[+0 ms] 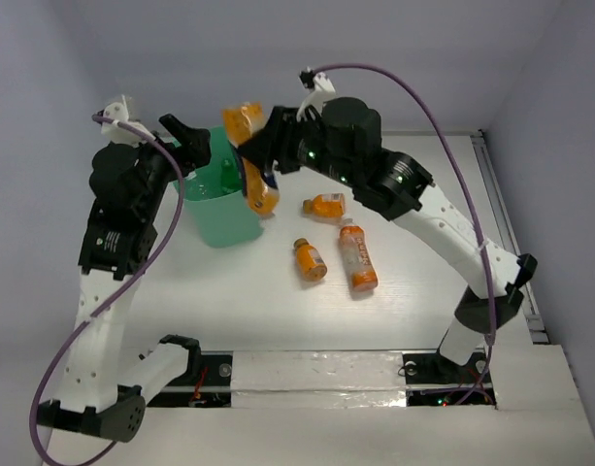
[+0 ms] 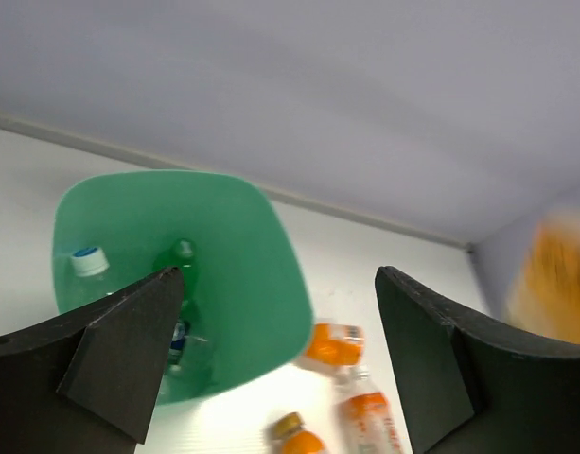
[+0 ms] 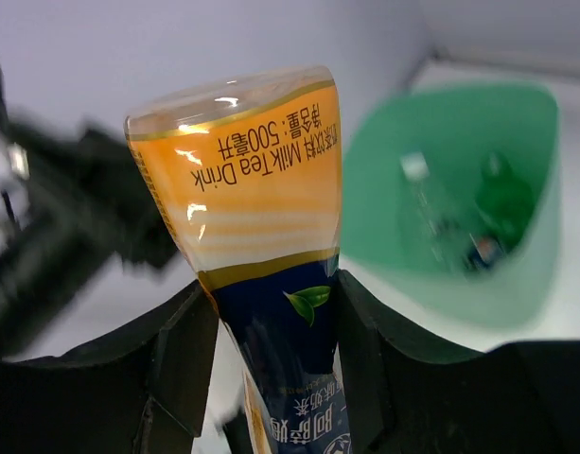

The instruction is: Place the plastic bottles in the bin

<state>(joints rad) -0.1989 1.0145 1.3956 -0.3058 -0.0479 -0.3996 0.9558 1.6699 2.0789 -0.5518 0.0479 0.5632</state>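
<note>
We count four orange bottles (image 1: 310, 259). Three lie on the table (image 1: 278, 320) right of the bin (image 1: 219, 218). The fourth, a milk tea bottle (image 3: 252, 189), is clamped in the right gripper (image 3: 271, 312) near the bin's rim. In the bin lie a clear bottle (image 2: 89, 262) and a green one (image 2: 181, 257). The left gripper (image 2: 278, 284) hangs above, jaws apart, empty.

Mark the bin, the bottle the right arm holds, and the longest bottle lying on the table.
bin (image 1: 219, 219), top view, outer wall.
held bottle (image 3: 252, 180), right wrist view, orange label.
longest bottle (image 1: 359, 262), top view, its body.
</note>
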